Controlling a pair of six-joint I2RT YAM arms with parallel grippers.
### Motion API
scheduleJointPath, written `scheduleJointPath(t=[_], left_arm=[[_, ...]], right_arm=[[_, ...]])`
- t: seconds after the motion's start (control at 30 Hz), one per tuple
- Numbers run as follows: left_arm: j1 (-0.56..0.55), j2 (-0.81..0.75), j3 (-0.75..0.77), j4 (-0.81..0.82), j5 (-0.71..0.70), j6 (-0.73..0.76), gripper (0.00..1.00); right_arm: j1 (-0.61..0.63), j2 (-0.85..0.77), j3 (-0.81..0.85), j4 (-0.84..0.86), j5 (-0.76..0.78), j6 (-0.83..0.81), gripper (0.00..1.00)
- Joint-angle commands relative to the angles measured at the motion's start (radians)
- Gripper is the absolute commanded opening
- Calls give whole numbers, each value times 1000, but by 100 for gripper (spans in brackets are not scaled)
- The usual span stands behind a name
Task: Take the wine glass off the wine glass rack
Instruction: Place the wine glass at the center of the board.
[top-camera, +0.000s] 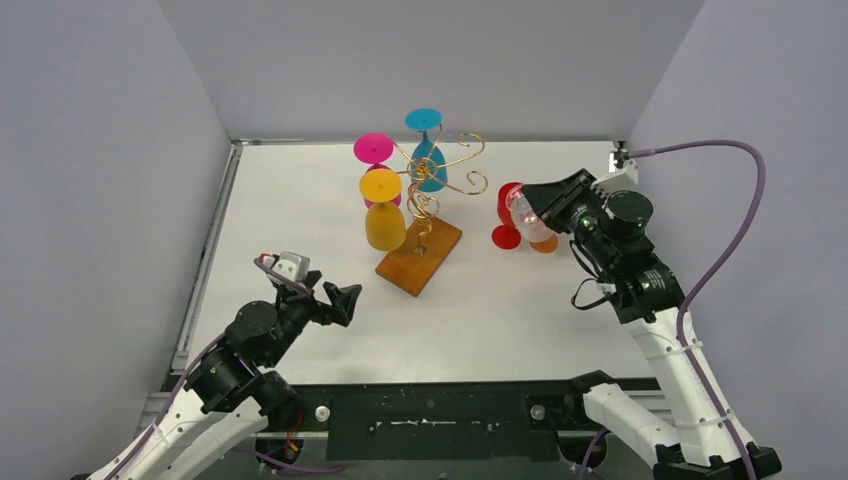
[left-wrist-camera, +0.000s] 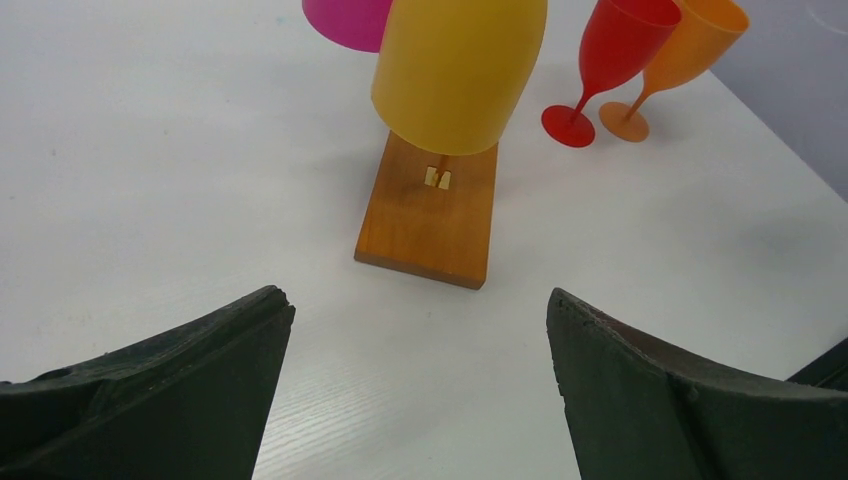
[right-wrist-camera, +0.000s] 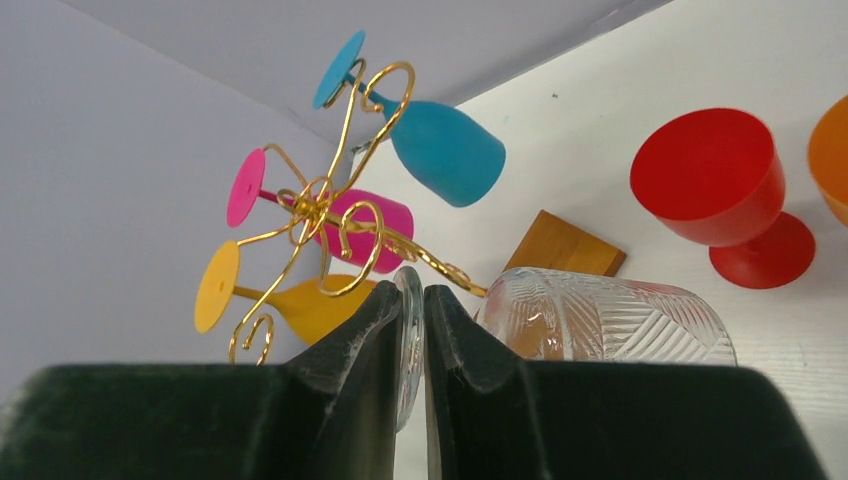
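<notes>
Transfer stage: removal from the rack (top-camera: 420, 258) looks already done. The right gripper (right-wrist-camera: 413, 305), jaws pinched almost together on the flat foot (right-wrist-camera: 411, 285) of the clear glass (right-wrist-camera: 600, 320), holds that glass apart from the wire arms. The glass hangs upside down in the grip, close by the red glass (top-camera: 506, 236) and orange glass (top-camera: 545, 244), which stand upright on the table (top-camera: 300, 200) right of the rack. Yellow glass (left-wrist-camera: 460, 70), pink glass (top-camera: 373, 148) and blue glass (top-camera: 430, 165) hang inverted on the rack. Judged next move: turn the wrist to bring the bowl upright, lower the foot onto bare table beside the red glass without knocking it, then release. The right arm reaches forward, wrist turned in toward the rack. The left arm sits folded low, left gripper (left-wrist-camera: 418, 300) spread wide and empty, aimed at the rack's wooden base (left-wrist-camera: 430, 220)
</notes>
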Motion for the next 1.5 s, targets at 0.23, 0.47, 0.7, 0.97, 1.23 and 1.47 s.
scheduleJointPath(t=[0.23,0.47,0.7,0.97,1.23,1.47], left_arm=[[0,71,147,-149,266,-210,97],[2,161,181,-164,291,-328,97],[1,191,100,159,498,-507,91],[1,216,-73,565,571,-781,80],[-16,327,-82,711,618,-812,66],[-33,370,-126,817,604,-863,44]], right_arm=[[133,-103,-272,206,-188,100,0],[248,-136,-379,241,-116,114,0],[354,-105,-458,402,-97,151,0],[419,-63,-519,621,-127,200,0],[462,-22,-542,753,-146,225,0],[503,17,-553,820,-150,246,0]])
